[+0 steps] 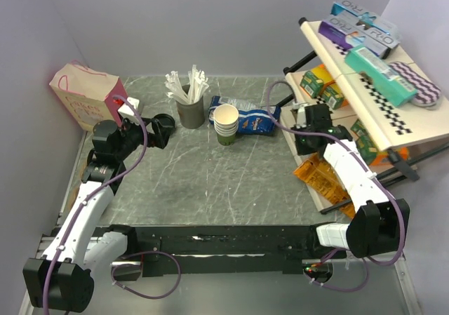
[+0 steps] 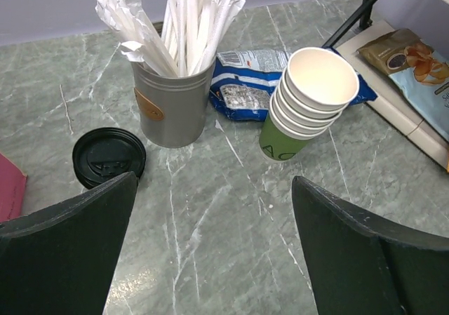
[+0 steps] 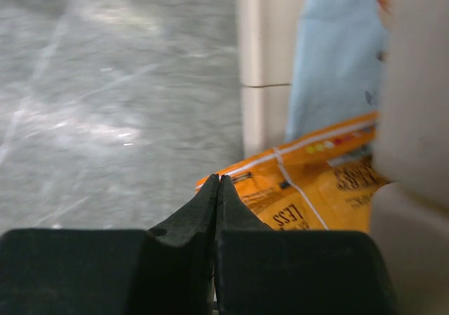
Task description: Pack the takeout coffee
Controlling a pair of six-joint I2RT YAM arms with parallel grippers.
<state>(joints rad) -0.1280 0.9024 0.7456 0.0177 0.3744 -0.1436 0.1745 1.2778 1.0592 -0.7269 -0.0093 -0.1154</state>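
Observation:
The takeout coffee shows in none of the views. A loose black lid lies flat on the marble table, left of the straw holder; no cup shows under it. My left gripper hovers high over the table at the back left, open wide with nothing between its fingers. It faces the straw holder and a stack of lidless cream paper cups. My right gripper is shut and empty, its tips just over the corner of an orange snack bag.
A pink paper bag stands at the back left, behind the left arm. A blue snack bag lies behind the cup stack. On the right stands a slanted display rack with boxes and snack packs.

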